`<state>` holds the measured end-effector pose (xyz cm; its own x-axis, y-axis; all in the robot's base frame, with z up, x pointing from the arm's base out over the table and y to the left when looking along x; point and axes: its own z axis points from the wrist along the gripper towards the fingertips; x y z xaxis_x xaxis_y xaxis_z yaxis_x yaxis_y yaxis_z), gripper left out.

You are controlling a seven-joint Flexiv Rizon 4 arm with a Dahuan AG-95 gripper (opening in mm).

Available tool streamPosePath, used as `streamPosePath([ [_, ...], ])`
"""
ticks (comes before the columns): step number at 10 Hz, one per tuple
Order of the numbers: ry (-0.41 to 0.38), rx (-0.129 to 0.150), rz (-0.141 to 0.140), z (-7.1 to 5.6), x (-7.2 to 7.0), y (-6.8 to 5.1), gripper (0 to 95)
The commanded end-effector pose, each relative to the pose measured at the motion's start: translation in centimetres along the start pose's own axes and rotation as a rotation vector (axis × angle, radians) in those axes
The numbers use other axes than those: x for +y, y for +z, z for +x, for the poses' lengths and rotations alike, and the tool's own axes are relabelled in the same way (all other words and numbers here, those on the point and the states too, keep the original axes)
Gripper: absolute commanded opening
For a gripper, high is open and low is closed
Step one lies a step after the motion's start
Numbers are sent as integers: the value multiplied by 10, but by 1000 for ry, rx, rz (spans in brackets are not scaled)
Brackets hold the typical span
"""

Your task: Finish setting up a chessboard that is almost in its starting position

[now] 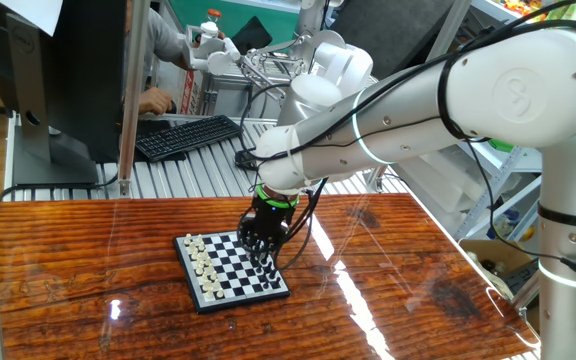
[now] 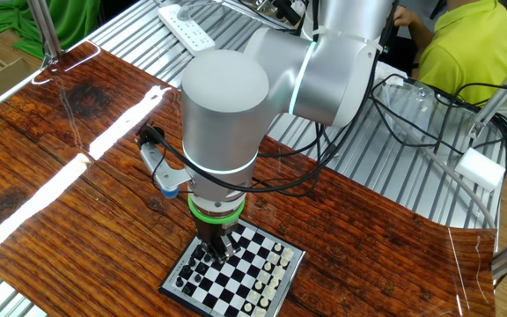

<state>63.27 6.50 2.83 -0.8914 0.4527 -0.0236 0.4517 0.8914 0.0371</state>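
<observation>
Gripper [image 1: 264, 243] is held low over the chessboard [image 1: 230, 268], fingers pointed down at the black pieces' edge, toward 3 o'clock of the board in one fixed view. Whether it is released, clenched or grasping a piece cannot be told; the fingertips are lost among the black pieces [image 1: 265, 262]. White pieces [image 1: 201, 263] are lined along the opposite, 9 o'clock edge. The board lies directly beneath, on the wooden table [image 1: 88, 250]. No containers are seen on the table.

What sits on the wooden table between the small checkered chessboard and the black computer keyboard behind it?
Nothing: in one fixed view, only bare wood and ribbed metal surface lie between the small black-framed checkered chessboard and the black computer keyboard. The black two-finger gripper is down on the board's black-piece side.
</observation>
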Motion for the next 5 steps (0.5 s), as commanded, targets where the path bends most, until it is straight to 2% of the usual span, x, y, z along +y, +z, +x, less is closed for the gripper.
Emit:
streamPosePath([
  [1, 10, 4, -5, 0, 0, 0, 190],
  [5, 22, 11, -13, 0, 0, -1, 190],
])
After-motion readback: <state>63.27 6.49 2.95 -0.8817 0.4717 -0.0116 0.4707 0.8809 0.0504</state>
